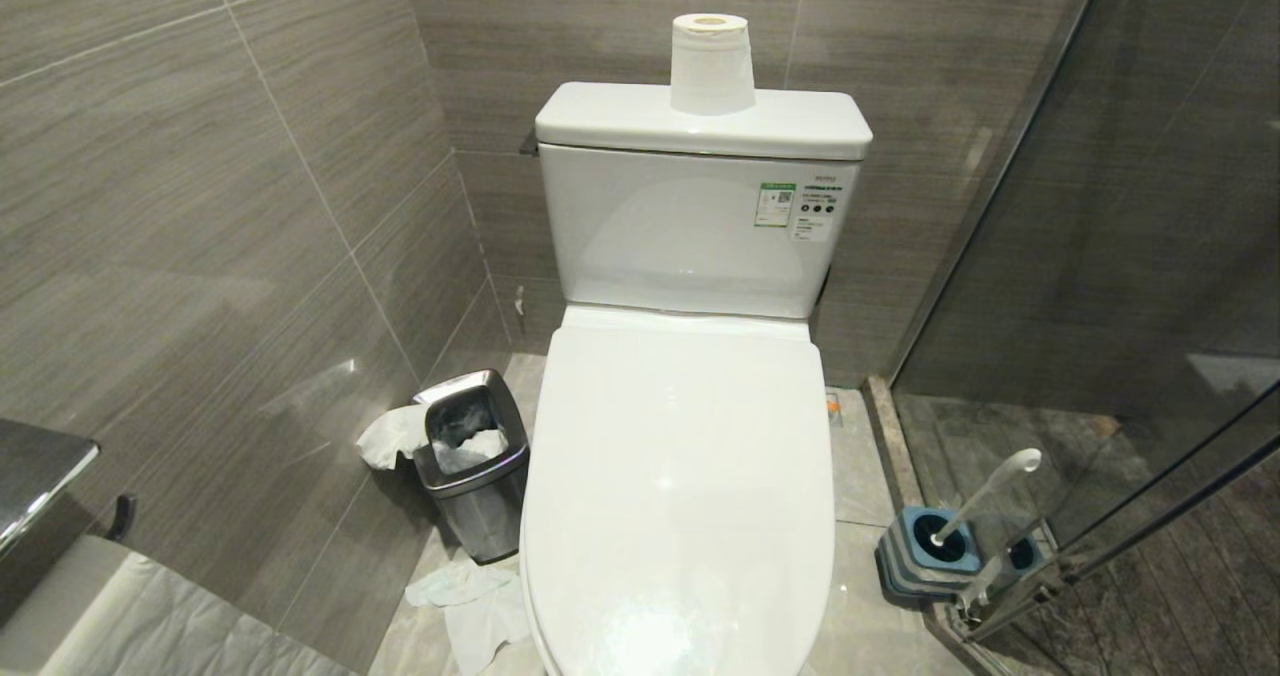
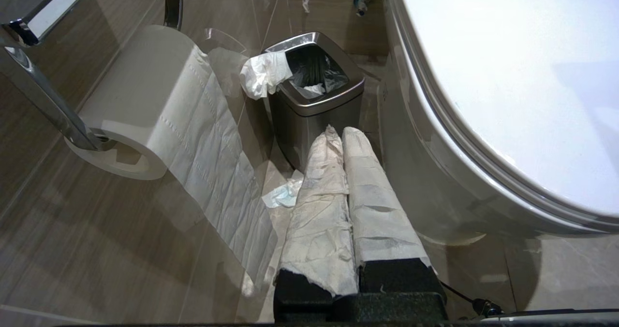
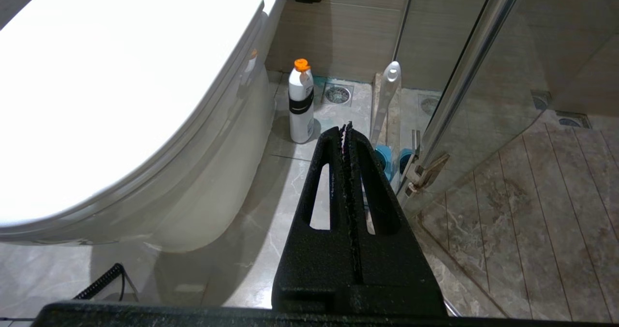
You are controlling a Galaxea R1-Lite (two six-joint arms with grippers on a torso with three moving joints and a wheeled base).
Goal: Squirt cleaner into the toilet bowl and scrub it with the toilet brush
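The toilet bowl [image 1: 680,476] stands in the middle with its white lid down, so its inside is hidden. To its right on the floor, the toilet brush [image 1: 985,496] leans in its blue-and-grey holder [image 1: 935,556]. In the right wrist view the cleaner [image 3: 301,104], a pale bottle with an orange cap, stands by the bowl's base [image 3: 203,182], next to the brush handle [image 3: 387,99]. My right gripper [image 3: 346,126] is shut and empty, short of both. My left gripper [image 2: 341,132], its fingers wrapped in white paper, is shut and empty beside the bowl [image 2: 435,172].
A steel bin [image 1: 470,456] with crumpled tissue stands left of the toilet, with tissue on the floor [image 1: 470,601]. A paper roll [image 1: 711,61] sits on the tank. A wall-mounted roll [image 2: 145,114] hangs close on the left. A glass shower door [image 3: 483,75] borders the right.
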